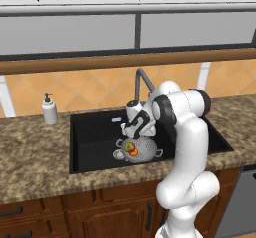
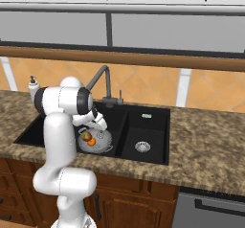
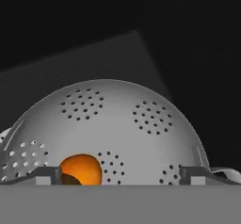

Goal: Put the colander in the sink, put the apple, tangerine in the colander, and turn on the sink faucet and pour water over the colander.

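Soap pump (image 1: pixel 49 109) stands at the far left on the counter (image 1: pixel 30 152), well apart from everything you need. Right of it, the sink (image 1: pixel 92 132) holds the colander (image 1: pixel 145 149) near the front wall of its large basin; you see a loop handle on either side in the left base view, and the arm leaves clear the colander's right edge there and its left edge in the right base view. Apple (image 1: pixel 129 146) and tangerine (image 1: pixel 133 152) lie in the colander, touching, the tangerine nearer you. In the hand view, you get the tangerine (image 3: pixel 82 169) low at the left against the dotted wall, its lower part cut off; the apple is hard to make out there. Your gripper (image 1: pixel 131 132) hangs just above the colander's far rim, its jaws spread wide with nothing between them. The wrist hides the faucet's (image 1: pixel 142 79) base in the left base view; the right base view shows the faucet (image 2: pixel 103 81) whole, with its lever (image 2: pixel 120 96) too small to read. The small basin's drain (image 2: pixel 142 146) sits far right.
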